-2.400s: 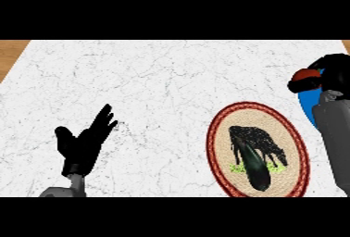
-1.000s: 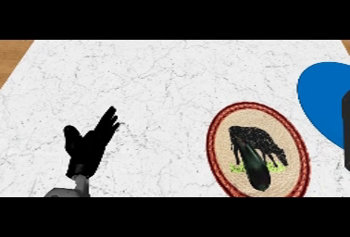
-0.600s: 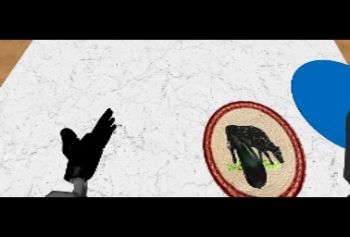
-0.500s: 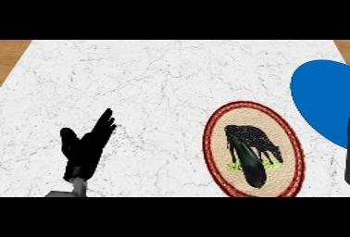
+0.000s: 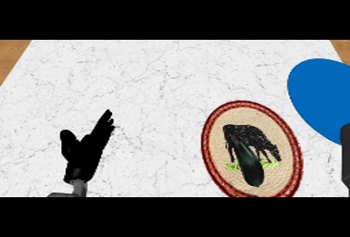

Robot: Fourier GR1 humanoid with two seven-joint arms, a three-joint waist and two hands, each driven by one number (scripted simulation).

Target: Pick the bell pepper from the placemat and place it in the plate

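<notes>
Fingers straight and relaxed on my left hand, resting well left of the placemat. I see one dark, elongated vegetable lying on that single red-rimmed oval mat, and one blue plate just right of it. Right hand is barely visible.

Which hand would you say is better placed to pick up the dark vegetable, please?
The right. The dark vegetable lies on the placemat at the right, beside the blue plate, where the right forearm enters. The left hand rests open across the counter.
</notes>
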